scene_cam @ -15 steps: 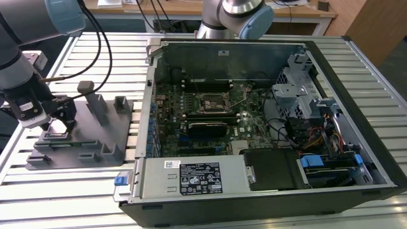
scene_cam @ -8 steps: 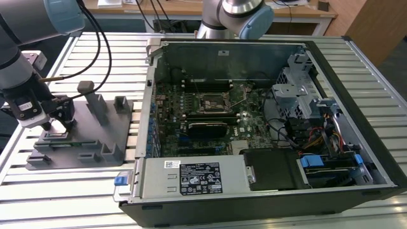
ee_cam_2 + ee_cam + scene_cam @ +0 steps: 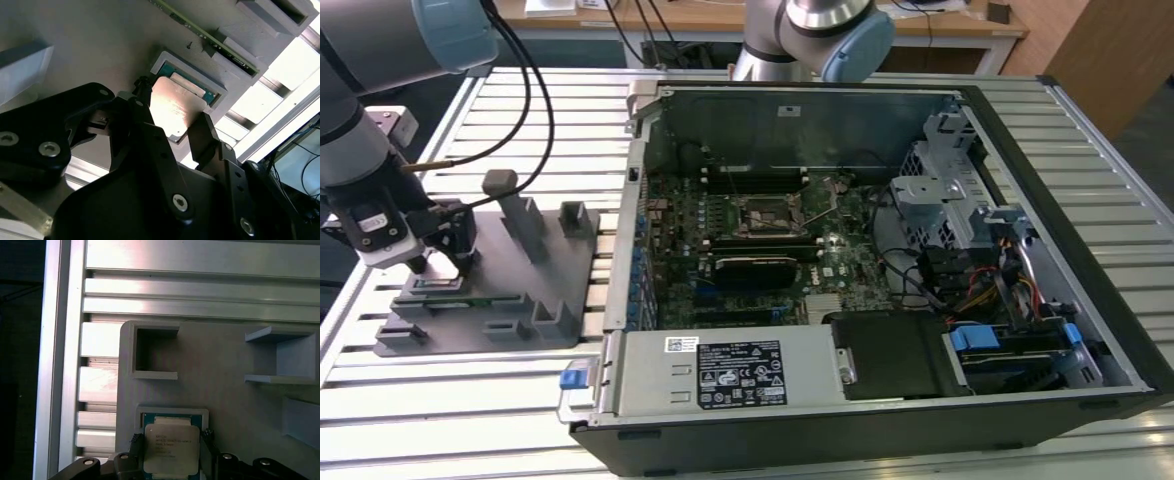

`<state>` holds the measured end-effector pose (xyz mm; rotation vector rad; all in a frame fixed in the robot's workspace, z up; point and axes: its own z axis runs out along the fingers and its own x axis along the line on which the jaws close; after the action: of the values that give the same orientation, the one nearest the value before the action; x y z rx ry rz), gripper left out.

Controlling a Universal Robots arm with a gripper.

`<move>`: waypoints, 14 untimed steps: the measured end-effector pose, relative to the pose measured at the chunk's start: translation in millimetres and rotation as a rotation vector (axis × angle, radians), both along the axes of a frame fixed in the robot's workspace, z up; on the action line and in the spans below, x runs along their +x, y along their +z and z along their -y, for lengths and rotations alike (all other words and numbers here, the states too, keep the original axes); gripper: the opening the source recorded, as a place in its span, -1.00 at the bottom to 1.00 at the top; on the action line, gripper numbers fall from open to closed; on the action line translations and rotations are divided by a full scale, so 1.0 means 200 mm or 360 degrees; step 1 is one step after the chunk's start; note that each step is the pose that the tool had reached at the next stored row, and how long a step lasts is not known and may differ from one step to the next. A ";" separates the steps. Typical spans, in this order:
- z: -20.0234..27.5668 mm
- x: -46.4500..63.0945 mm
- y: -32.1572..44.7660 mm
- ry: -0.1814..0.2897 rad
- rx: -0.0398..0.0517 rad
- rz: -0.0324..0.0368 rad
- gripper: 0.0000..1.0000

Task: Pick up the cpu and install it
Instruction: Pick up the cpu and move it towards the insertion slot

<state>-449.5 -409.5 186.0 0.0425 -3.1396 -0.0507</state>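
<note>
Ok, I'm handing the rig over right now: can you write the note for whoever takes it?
Gripper: shut on the chip, fingers against two opposite edges.
Chip: at its nest in the grey tray, on the exterior view's left, beside the open computer case.
Done: chip grasped.
Left: chip not yet lifted clear of the tray, nor seated in the socket on the board inside the case.
</note>
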 end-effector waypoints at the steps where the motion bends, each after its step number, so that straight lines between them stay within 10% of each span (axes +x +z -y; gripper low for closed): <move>1: 0.000 0.00 0.000 0.0000 0.0000 0.0000 0.07; 14: 0.000 0.00 0.069 0.0000 0.0000 0.0000 0.06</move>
<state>-449.4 -409.5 199.7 0.0426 -3.1396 -0.0506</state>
